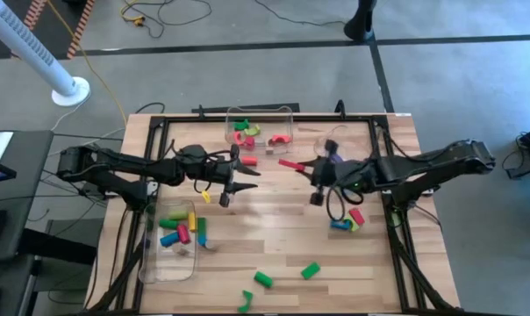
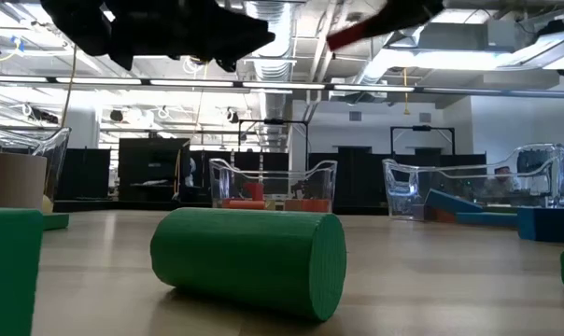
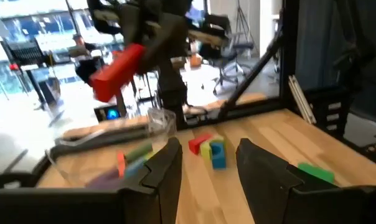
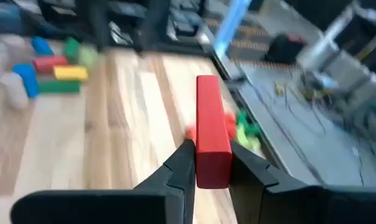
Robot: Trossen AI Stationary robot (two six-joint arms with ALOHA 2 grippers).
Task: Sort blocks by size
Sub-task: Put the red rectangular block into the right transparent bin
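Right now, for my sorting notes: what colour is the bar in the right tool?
Red bar; the right wrist view shows it best.

Grey concrete floor (image 1: 247, 70), white fan (image 1: 37, 53), cables, ceiling pipes w/ strip lights (image 2: 291, 86)

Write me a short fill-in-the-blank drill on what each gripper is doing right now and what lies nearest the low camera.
1. The right gripper is shut on a ____ bar.
2. The left gripper holds ____.
3. Nearest the low camera lies a green ____ on its side.
4. In the high view, the left gripper hangs beside a small ____ block.

Missing words: red; nothing; cylinder; red
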